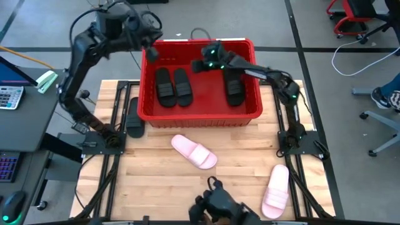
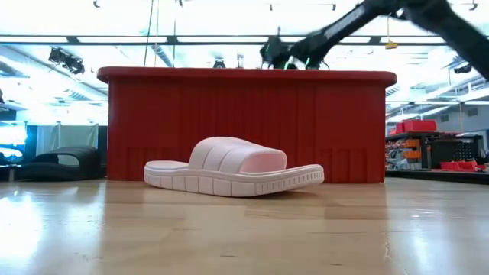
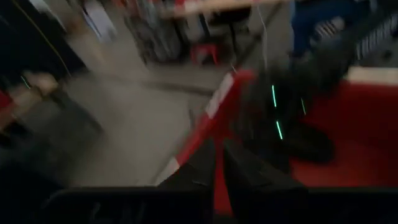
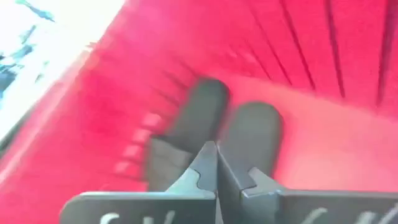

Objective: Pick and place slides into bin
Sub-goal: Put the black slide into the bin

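Note:
The red bin [image 1: 199, 115] stands at the table's far middle. Three black slides lie on its floor: two side by side at the left [image 1: 173, 87] and one at the right [image 1: 234, 91]. A fourth black slide [image 1: 134, 117] lies on the table by the bin's left wall. Two pink slides lie soles down on the table, one in the middle [image 1: 194, 151] and one at the near right [image 1: 276, 190]. My left gripper [image 1: 150, 54] is shut and empty above the bin's far left corner. My right gripper [image 1: 206, 64] is shut and empty above the bin's far middle, and the two left slides show below it [image 4: 205, 121].
A dark thing reaches in at the table's near edge. A desk with a calculator [image 1: 9, 97] stands left of the table. In the low view the middle pink slide [image 2: 229, 168] lies in front of the bin's wall [image 2: 244, 122].

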